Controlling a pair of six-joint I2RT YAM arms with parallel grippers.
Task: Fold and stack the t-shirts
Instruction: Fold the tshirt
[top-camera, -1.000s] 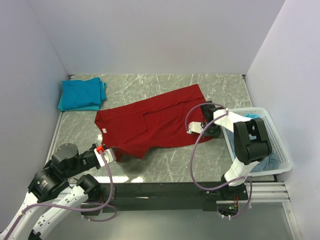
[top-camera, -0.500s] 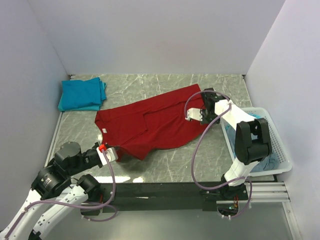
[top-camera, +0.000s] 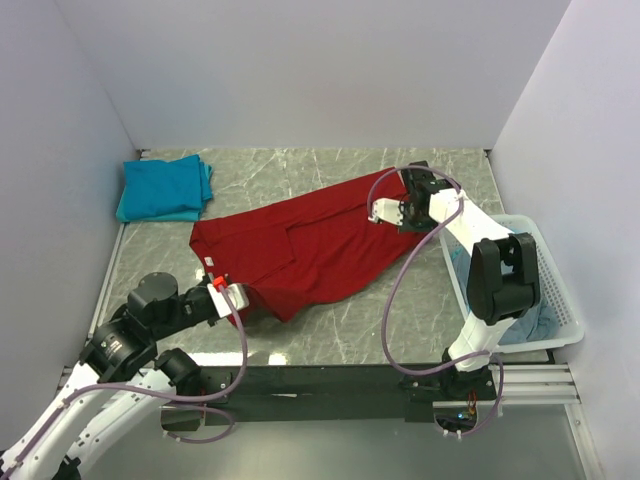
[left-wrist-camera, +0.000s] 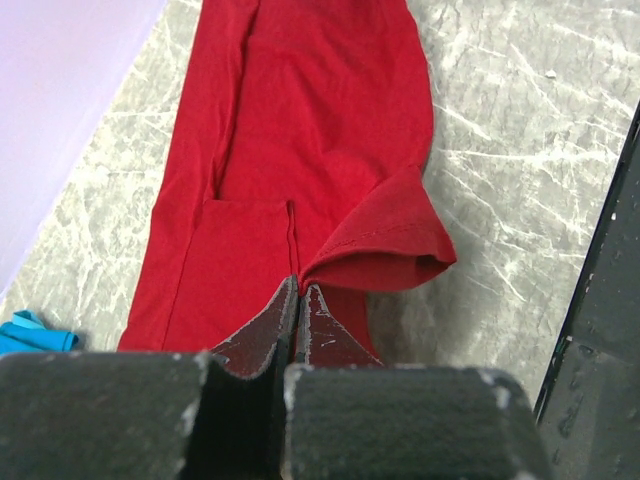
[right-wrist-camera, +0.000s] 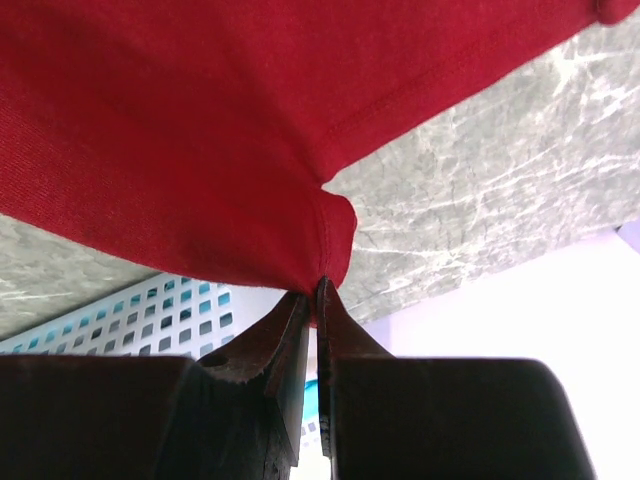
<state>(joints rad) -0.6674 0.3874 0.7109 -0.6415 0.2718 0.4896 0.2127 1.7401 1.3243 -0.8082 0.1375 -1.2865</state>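
A bright red t-shirt (top-camera: 310, 245) lies spread across the middle of the marble table, running from lower left to upper right. My left gripper (top-camera: 243, 297) is shut on its near-left sleeve edge (left-wrist-camera: 380, 240), which curls up off the table in the left wrist view. My right gripper (top-camera: 402, 212) is shut on the shirt's near-right corner (right-wrist-camera: 330, 250) and holds it lifted above the table. A folded teal t-shirt stack (top-camera: 165, 188) rests in the back left corner.
A white lattice basket (top-camera: 552, 300) stands at the right edge with teal and grey-blue cloth (top-camera: 540, 325) inside. White walls close in the left, back and right sides. A black rail (top-camera: 330, 385) runs along the near edge.
My right gripper has carried the shirt's right corner up and toward the back. My left gripper has shifted right and slightly forward with the sleeve edge in it.
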